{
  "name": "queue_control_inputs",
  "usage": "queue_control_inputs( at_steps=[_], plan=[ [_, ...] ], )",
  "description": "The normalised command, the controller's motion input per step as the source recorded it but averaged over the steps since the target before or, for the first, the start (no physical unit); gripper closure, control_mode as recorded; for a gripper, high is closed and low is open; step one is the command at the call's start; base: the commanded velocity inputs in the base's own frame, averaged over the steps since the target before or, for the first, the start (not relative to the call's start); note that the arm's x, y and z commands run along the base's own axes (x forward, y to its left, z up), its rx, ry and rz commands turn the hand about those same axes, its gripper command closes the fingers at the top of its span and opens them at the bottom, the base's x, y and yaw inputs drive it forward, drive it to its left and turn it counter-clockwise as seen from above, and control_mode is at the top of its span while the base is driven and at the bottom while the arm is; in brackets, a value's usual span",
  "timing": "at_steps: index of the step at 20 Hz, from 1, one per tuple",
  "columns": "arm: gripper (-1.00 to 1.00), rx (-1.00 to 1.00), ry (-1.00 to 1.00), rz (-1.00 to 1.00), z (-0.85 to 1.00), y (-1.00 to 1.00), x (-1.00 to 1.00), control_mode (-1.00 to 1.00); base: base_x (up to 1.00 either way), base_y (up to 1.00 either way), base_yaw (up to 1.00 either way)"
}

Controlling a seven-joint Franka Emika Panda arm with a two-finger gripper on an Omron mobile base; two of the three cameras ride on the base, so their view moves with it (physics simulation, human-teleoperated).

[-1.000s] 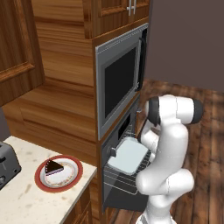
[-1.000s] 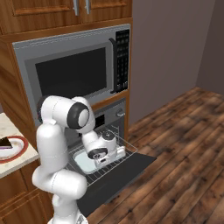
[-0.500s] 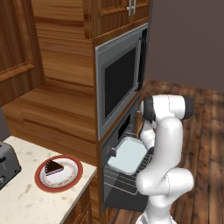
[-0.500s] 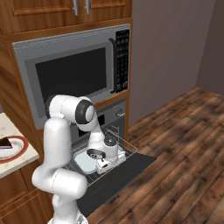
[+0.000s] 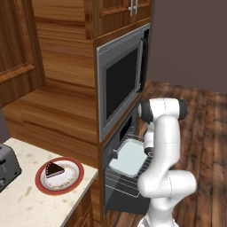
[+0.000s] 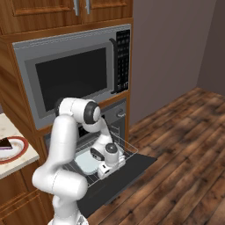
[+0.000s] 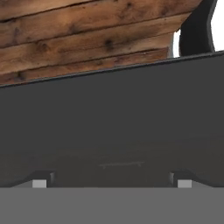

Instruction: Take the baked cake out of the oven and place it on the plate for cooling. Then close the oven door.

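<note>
Since the baked cake (image 5: 55, 170) sits on the plate (image 5: 76, 178) on the bench, you've only the oven door (image 6: 132, 169) left; claw (image 7: 111, 183) wide, empty. Rack w/ tray may block closing.

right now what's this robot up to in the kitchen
The white arm is working low at the oven, whose door hangs folded down with the wire rack and a pale tray pulled out over it. The cake slice already sits on the red-rimmed plate on the counter, beside the toaster. The gripper is open and empty, poised just above the dark door panel. What's left looks like shutting the oven.
</note>
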Motion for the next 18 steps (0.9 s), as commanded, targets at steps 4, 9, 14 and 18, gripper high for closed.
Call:
queue_control_inputs(
  at_steps=[4,9,14,18],
  plan=[
    [-1.00,0.00,-0.03,0.09,-0.23,0.16,0.41,-1.00,0.00,0.00,0.00],
    [-1.00,0.00,-0.03,0.11,-0.13,0.29,0.45,-1.00,0.00,0.00,0.00],
    [-1.00,0.01,-0.02,0.12,-0.02,0.20,0.44,-1.00,0.00,0.00,0.00],
    [-1.00,0.05,0.00,0.09,-0.02,0.01,0.21,-1.00,0.00,0.00,0.00]
  ],
)
